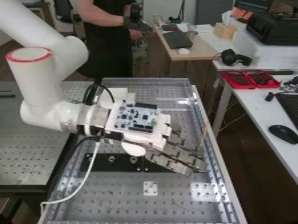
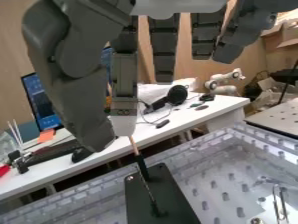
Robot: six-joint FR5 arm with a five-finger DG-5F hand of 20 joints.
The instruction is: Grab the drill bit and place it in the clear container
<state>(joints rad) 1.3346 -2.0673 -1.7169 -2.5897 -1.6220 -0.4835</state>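
Observation:
The hand [image 1: 174,156] is low over the perforated bench, its fingers extended toward the bench's right side. In the wrist view, the hand [image 2: 73,95] has its thumb and fingers hanging fairly straight, not curled round anything. A slim upright piece, apparently the drill bit [image 2: 134,148], has a copper-coloured upper part and a dark lower part. It runs on up behind a fingertip; touch cannot be told. In the high view a thin tan stick [image 1: 203,138] rises beside the fingers. A pale transparent square, possibly the clear container [image 1: 203,192], lies near the bench's far edge.
A black plate [image 1: 110,162] lies under the hand, and a small metal plate [image 1: 150,188] is nearer the front. The bench's raised rail [image 1: 223,175] runs along the right. Beyond it is a white desk [image 1: 266,117] with red trays [image 1: 247,80] and a mouse.

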